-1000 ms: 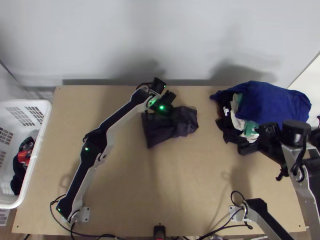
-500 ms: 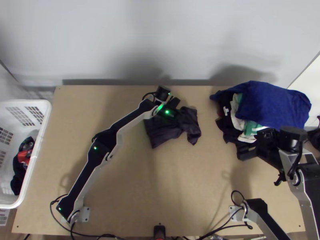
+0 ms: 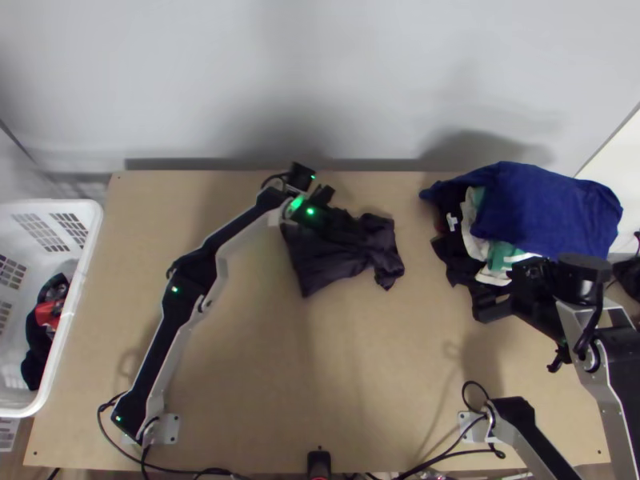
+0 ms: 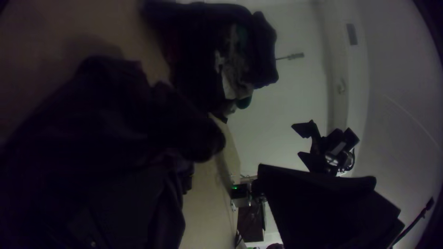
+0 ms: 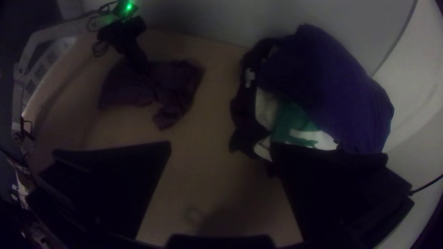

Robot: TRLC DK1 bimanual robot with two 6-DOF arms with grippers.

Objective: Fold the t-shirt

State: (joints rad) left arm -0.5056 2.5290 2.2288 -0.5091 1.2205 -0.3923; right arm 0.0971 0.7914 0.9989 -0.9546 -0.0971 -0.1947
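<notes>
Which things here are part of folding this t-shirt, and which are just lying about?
For the job:
- dark t-shirt, rumpled on the table
- left gripper, at the shirt
- right gripper, away from the shirt

Lying about:
- blue cloth over mixed clothes
- white basket with clothes inside

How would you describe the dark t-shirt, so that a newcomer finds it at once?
Find the light wooden table, then the middle of its far half. There lies the dark purplish-grey cloth t-shirt, rumpled and bunched. It lies separate from the mixed clothes heap topped with bright blue cloth.
</notes>
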